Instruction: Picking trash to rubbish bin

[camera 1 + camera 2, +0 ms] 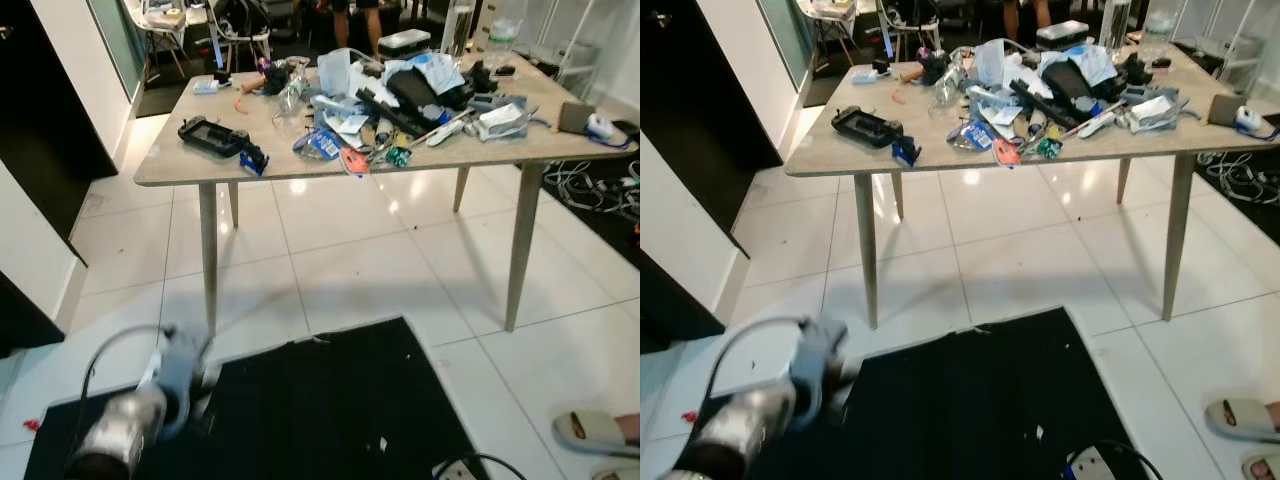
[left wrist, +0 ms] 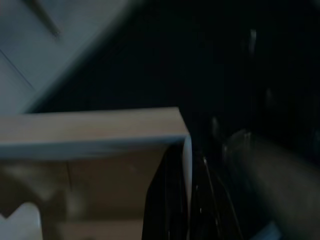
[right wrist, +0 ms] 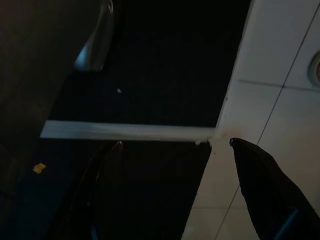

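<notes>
- While the head camera looks forward and down, a pale wood-top table on slim tapered legs [image 1: 180, 168] stands ahead on glossy white floor tiles [image 1: 340, 260], well apart from the robot.
- Task's thing: a heap of mixed trash, mostly white and blue wrappers, papers and dark items [image 1: 400, 95], lies on the far-middle to right part of the tabletop.
- A flat black handheld device [image 1: 212, 136] lies on the near-left part of the tabletop, with a small blue-and-black object [image 1: 254, 158] just beside it at the near edge.
- A red-orange packet [image 1: 354, 160] and a small green item [image 1: 398, 156] lie at the near edge, at the front of the heap.
- A black floor mat [image 1: 320, 410] covers the tiles nearest the robot.
- A silver left arm [image 1: 130, 420] is blurred at near left, over the mat's left edge.
- Left gripper: wrist view is dark and blurred, so can't tell whether the claw is released or clenched; an open cardboard box [image 2: 90, 130] is at it, the box's wall between its fingers.
- Right gripper [image 3: 175, 150]: black fingers [image 3: 260, 175] spread wide, released, holding nothing; they hang over the mat's edge where it meets the tiles.
- A person's foot in a pale slipper [image 1: 595, 432] is on the tiles at near right.
- Tangled cables [image 1: 590, 185] lie on the floor at far right, past the table.
</notes>
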{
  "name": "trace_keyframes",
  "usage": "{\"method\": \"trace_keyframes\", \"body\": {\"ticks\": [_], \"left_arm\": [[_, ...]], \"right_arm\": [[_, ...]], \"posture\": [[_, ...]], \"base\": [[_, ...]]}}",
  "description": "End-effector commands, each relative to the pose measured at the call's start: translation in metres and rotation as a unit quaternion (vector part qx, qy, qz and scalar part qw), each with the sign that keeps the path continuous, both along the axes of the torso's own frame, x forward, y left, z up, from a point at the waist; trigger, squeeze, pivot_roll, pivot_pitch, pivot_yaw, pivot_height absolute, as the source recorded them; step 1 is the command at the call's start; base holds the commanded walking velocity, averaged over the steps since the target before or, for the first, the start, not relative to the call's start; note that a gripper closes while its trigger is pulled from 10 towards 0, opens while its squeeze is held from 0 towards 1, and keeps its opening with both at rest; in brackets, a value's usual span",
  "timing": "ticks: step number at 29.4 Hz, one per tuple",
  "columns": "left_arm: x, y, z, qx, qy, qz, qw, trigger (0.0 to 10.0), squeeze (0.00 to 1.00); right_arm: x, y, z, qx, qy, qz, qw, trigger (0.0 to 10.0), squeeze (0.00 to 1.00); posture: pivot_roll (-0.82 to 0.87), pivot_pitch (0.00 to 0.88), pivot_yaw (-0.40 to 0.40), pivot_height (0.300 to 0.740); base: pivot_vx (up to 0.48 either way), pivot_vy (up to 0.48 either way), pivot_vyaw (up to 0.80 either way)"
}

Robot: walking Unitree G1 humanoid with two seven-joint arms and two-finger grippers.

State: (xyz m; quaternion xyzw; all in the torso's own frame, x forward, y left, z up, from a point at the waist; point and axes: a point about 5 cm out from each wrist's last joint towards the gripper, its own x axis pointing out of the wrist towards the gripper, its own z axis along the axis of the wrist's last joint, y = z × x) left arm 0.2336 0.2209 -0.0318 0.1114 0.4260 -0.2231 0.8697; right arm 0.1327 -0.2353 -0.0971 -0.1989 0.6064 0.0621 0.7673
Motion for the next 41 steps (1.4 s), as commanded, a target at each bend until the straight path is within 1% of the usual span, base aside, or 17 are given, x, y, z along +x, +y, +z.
{"method": "trace_keyframes", "body": {"ticks": [1, 2, 3, 4, 6, 7, 8, 9, 11, 12, 13, 16, 20, 24, 28, 31, 41], "left_arm": [[-0.018, 0.014, -0.013, 0.063, 0.027, -0.009, 0.998, 10.0, 0.0], [-0.039, 0.02, -0.027, 0.091, 0.057, 0.002, 0.994, 10.0, 0.0], [-0.052, 0.024, -0.035, 0.108, 0.077, 0.009, 0.991, 10.0, 0.0], [-0.052, 0.024, -0.035, 0.108, 0.077, 0.009, 0.991, 10.0, 0.0], [-0.079, 0.027, -0.049, 0.148, 0.112, -0.004, 0.983, 10.0, 0.0], [-0.079, 0.027, -0.049, 0.148, 0.112, -0.004, 0.983, 10.0, 0.0], [-0.107, 0.024, -0.061, 0.16, 0.149, -0.004, 0.976, 10.0, 0.0], [-0.118, 0.022, -0.066, 0.156, 0.164, 0.004, 0.974, 10.0, 0.0], [-0.124, 0.02, -0.068, 0.152, 0.172, 0.011, 0.973, 10.0, 0.0], [-0.134, 0.017, -0.071, 0.151, 0.185, 0.012, 0.971, 10.0, 0.0], [-0.134, 0.017, -0.071, 0.151, 0.185, 0.012, 0.971, 10.0, 0.0], [-0.153, 0.01, -0.078, 0.145, 0.214, 0.002, 0.966, 10.0, 0.0], [-0.154, 0.006, -0.079, 0.142, 0.215, -0.009, 0.966, 10.0, 0.0], [-0.149, 0.003, -0.079, 0.138, 0.206, -0.011, 0.969, 10.0, 0.0], [-0.131, -0.001, -0.075, 0.138, 0.182, -0.017, 0.974, 10.0, 0.0], [-0.127, -0.001, -0.074, 0.136, 0.174, -0.013, 0.975, 10.0, 0.0], [-0.132, -0.001, -0.076, 0.133, 0.181, -0.01, 0.974, 10.0, 0.0]], "right_arm": [[-0.001, 0.005, -0.001, 0.007, 0.004, 0.005, 1.0, 10.0, 0.0], [-0.001, 0.005, -0.002, 0.008, 0.004, 0.005, 1.0, 10.0, 0.0], [-0.001, 0.005, -0.002, 0.008, 0.005, 0.004, 1.0, 10.0, 0.0], [-0.001, 0.005, -0.002, 0.008, 0.005, 0.004, 1.0, 10.0, 0.0], [-0.001, 0.005, -0.002, 0.008, 0.006, 0.004, 1.0, 10.0, 0.0], [-0.001, 0.005, -0.002, 0.008, 0.006, 0.004, 1.0, 10.0, 0.0], [-0.001, 0.005, -0.002, 0.008, 0.007, 0.006, 1.0, 10.0, 0.0], [-0.002, 0.005, -0.002, 0.009, 0.007, 0.006, 1.0, 10.0, 0.0], [-0.002, 0.005, -0.002, 0.009, 0.007, 0.006, 1.0, 10.0, 0.0], [-0.002, 0.005, -0.002, 0.009, 0.007, 0.006, 1.0, 10.0, 0.0], [-0.002, 0.005, -0.002, 0.009, 0.007, 0.006, 1.0, 10.0, 0.0], [-0.002, 0.005, -0.002, 0.009, 0.007, 0.006, 1.0, 10.0, 0.0], [-0.002, 0.005, -0.002, 0.009, 0.008, 0.005, 1.0, 10.0, 0.0], [-0.002, 0.005, -0.002, 0.009, 0.009, 0.006, 1.0, 10.0, 0.0], [-0.001, 0.004, -0.001, 0.009, 0.008, 0.005, 1.0, 10.0, 0.0], [-0.001, 0.004, -0.001, 0.009, 0.008, 0.004, 1.0, 10.0, 0.0], [-0.001, 0.004, -0.001, 0.011, 0.01, 0.003, 1.0, 10.0, 0.0]], "posture": [[0.06, 0.092, 0.078, 0.74], [0.06, 0.092, 0.078, 0.74], [0.06, 0.092, 0.078, 0.74], [0.06, 0.092, 0.078, 0.74], [0.06, 0.092, 0.078, 0.74], [0.06, 0.092, 0.078, 0.74], [0.06, 0.097, 0.078, 0.74], [0.06, 0.097, 0.078, 0.74], [0.06, 0.097, 0.078, 0.74], [0.06, 0.097, 0.078, 0.74], [0.06, 0.097, 0.078, 0.74], [0.06, 0.097, 0.078, 0.74], [0.06, 0.097, 0.078, 0.74], [0.06, 0.101, 0.082, 0.74], [0.05, 0.103, 0.078, 0.74], [0.05, 0.103, 0.078, 0.74], [0.05, 0.108, 0.08, 0.74]], "base": [[0.0, 0.0, -0.8], [0.0, 0.0, -0.8], [0.0, 0.0, -0.8], [0.0, 0.0, -0.8], [0.0, 0.0, -0.8], [0.0, 0.0, -0.8], [0.0, 0.0, -0.8], [0.0, 0.0, -0.8], [0.0, 0.0, -0.8], [0.0, 0.0, -0.8], [0.0, 0.0, -0.8], [0.0, 0.0, -0.8], [0.0, 0.0, -0.8], [0.0, 0.0, -0.8], [0.0, 0.0, -0.8], [0.0, 0.0, -0.8], [0.0, 0.0, -0.8]]}}
